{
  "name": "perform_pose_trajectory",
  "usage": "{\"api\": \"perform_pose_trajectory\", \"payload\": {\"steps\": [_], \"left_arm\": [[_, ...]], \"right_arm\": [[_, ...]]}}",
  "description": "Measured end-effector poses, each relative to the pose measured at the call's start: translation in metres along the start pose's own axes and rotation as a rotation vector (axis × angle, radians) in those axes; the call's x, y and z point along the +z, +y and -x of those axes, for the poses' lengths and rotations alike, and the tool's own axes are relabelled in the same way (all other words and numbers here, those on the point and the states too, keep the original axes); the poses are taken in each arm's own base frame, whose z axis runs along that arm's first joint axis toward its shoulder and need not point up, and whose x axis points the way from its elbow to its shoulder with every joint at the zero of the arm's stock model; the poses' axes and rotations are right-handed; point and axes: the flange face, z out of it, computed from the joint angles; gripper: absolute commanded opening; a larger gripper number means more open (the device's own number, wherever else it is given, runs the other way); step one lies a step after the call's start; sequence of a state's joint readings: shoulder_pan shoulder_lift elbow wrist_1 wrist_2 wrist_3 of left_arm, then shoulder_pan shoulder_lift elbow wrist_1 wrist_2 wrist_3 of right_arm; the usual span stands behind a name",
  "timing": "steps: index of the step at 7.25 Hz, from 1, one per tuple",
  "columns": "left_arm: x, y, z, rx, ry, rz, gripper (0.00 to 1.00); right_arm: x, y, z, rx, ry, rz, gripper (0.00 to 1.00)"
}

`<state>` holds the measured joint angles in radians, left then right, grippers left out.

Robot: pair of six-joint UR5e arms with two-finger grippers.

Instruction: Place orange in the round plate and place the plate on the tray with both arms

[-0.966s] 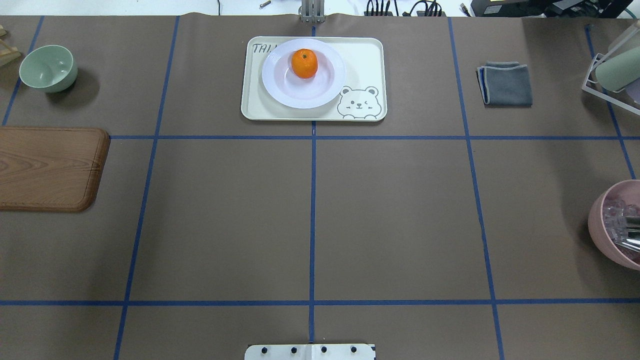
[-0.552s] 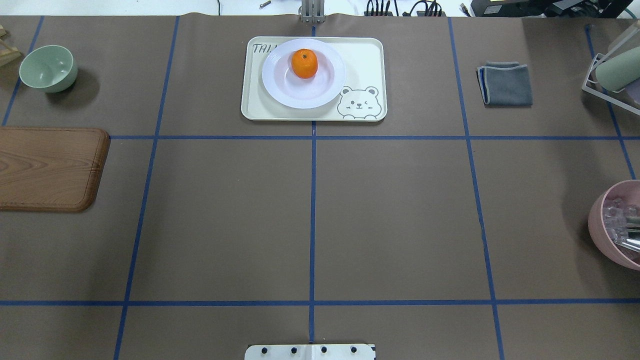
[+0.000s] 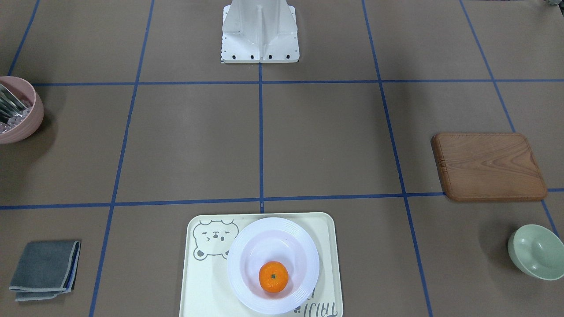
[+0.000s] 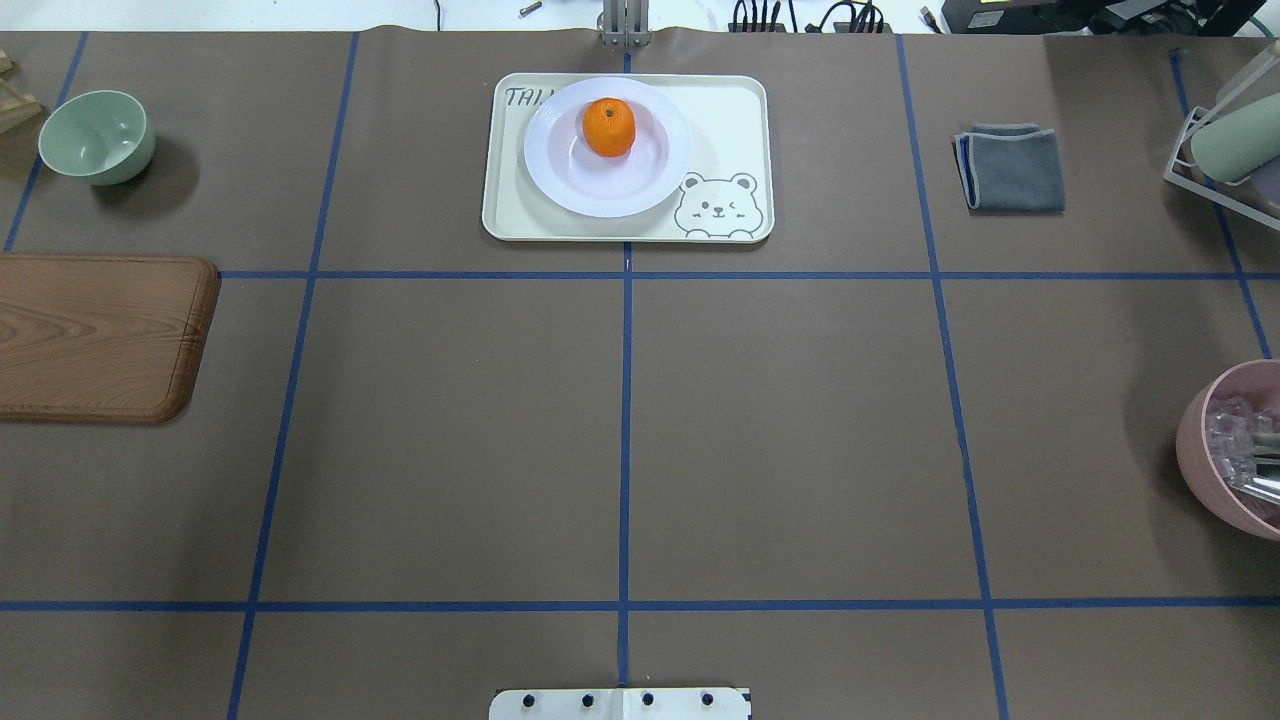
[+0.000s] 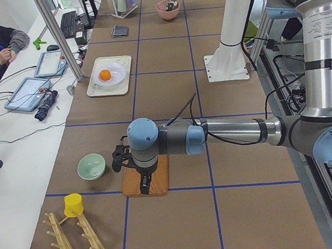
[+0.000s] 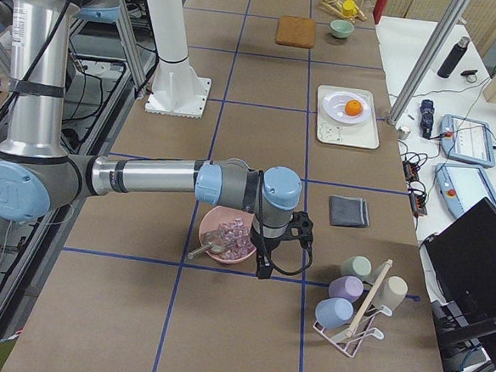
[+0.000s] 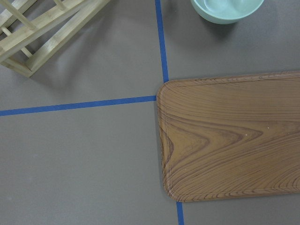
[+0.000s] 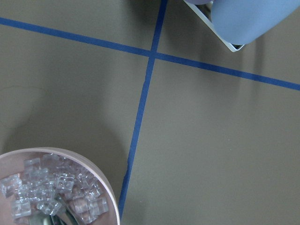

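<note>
Orange (image 4: pixel 609 127) in plate (image 4: pixel 556 182) on tray (image 4: pixel 728 112); L gripper (image 5: pixel 144 188), R gripper (image 6: pixel 263 270) unclear.

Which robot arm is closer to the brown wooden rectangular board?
Left. The left gripper hangs right over the brown wooden board; the right gripper is at the table's other end, by the pink round bowl.

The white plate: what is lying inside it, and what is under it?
Inside the plate lies one orange. Under it is the cream tray. The plate hides part of the grey lettering and the tray floor beneath it; the bear drawing shows beside it.
</note>
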<state>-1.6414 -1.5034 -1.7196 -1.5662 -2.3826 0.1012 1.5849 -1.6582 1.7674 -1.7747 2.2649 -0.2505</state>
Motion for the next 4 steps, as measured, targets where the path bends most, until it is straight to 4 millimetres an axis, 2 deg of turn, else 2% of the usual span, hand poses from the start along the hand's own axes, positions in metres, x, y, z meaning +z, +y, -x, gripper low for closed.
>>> {"api": "perform_pose_trajectory", "payload": {"steps": [2, 4], "left_arm": [[-0.0001, 0.0004, -0.0002, 0.001, 0.000, -0.001, 0.98], [-0.0001, 0.0005, -0.0002, 0.001, 0.001, -0.002, 0.98]], "right_arm": [[0.0079, 0.0074, -0.0062, 0.011, 0.003, 0.015, 1.00], [0.0075, 0.0086, -0.0064, 0.005, 0.010, 0.014, 1.00]]}}
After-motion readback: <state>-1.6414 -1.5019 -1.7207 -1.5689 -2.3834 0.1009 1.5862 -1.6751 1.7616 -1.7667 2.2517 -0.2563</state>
